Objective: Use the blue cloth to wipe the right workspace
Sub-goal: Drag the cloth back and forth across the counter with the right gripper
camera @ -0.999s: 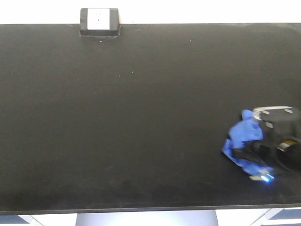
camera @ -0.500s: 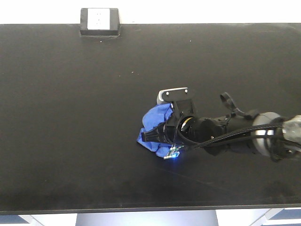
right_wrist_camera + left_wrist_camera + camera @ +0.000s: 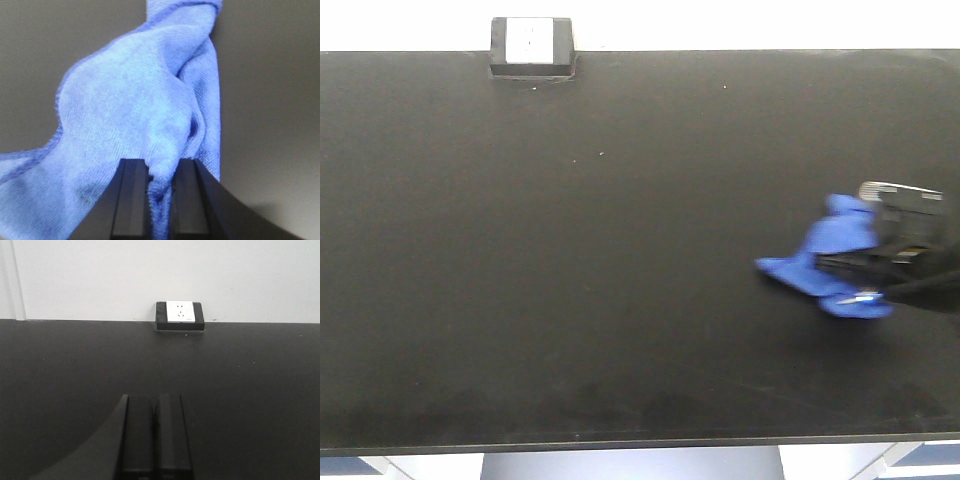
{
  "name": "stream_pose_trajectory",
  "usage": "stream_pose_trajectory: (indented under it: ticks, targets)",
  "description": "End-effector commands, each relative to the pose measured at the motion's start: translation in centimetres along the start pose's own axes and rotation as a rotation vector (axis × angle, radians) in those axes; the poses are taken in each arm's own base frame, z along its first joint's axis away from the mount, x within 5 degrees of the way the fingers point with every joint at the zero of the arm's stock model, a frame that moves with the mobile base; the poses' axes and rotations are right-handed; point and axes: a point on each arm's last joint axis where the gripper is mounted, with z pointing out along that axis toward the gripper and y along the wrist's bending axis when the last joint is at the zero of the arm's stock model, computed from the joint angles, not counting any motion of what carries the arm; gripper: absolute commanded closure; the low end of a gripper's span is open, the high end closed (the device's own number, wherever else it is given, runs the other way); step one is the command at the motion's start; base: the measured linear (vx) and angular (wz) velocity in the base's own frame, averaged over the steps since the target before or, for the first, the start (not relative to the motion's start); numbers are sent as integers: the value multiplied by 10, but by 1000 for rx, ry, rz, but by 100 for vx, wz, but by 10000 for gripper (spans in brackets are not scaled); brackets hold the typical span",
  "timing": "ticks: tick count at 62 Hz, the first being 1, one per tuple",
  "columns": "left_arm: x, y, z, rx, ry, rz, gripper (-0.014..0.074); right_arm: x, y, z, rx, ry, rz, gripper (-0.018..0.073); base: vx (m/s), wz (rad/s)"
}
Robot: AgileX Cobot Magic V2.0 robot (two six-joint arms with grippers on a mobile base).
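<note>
1. Right gripper (image 3: 159, 187) is clenched on a fold of the small royal-blue microfibre cloth (image 3: 830, 260); the wrist view shows fabric pinched between the two black fingers (image 3: 131, 200).
2. The cloth sits bunched at the right side of the wide matte black benchtop (image 3: 620, 300), near its right edge, trailing toward the bench's middle. It looks pressed to the surface, though the front view is blurred there, so contact is a judgement.
3. Left gripper (image 3: 154, 435) is parked over the bench, jaws closed together, nothing between them. It faces the black-framed white outlet box (image 3: 180, 316) at the back wall, well apart from the cloth.
4. Step in hand, as I read it: a wiping stroke across the right half.
5. To do it well:
   - keep steady light downward pressure so the cloth's body, not just the pinched fold, drags flat;
   - run overlapping parallel passes, back edge to front edge;
   - keep the fingertips off the bench;
   - stop short of the edge so the trailing tail doesn't hang off;
   - hold the clamp firm: the fold looks thin and could slip out.
</note>
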Motion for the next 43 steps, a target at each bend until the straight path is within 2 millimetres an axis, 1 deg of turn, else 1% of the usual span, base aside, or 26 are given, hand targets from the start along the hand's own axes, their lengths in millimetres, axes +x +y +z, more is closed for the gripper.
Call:
stream_pose_trajectory:
  ticks: [1,3,7,13,16,18,20,21,27,30,37,40,43]
  targets:
    - [2,-1,1,19,-63,-7,602,-8,-8,-7,16,-43,-14,557,0,0]
    - [2,-1,1,19,-63,-7,602,-8,-7,-7,13,-41,-15,557,0,0]
    - [2,-1,1,19,-63,-7,602,-6,3,-7,-11,-37,-23,557,0,0]
    - [2,-1,1,19,-63,-7,602,-1,31,-9,-78,-40,-26,557,0,0]
    - [2,-1,1,19,-63,-7,602,4,52,-12,-129,-45,-36,557,0,0]
    - [2,-1,1,19,-63,-7,602,9,72,-16,-180,-59,-58,557,0,0]
    - [2,-1,1,19,-63,-7,602,12,85,-19,-218,-78,-65,557,0,0]
    - [2,-1,1,19,-63,-7,602,16,96,-22,-246,-84,-87,557,0,0]
    - [2,-1,1,19,-63,-7,602,30,133,-33,-359,-139,-148,557,0,0]
    - [2,-1,1,19,-63,-7,602,42,152,-39,-419,-152,-188,557,0,0]
    - [2,-1,1,19,-63,-7,602,63,171,-40,-468,-128,-251,557,0,0]
    - [2,-1,1,19,-63,-7,602,69,172,-35,-459,-111,-275,556,0,0]
    - [2,-1,1,19,-63,-7,602,70,169,-30,-435,-100,-278,555,0,0]
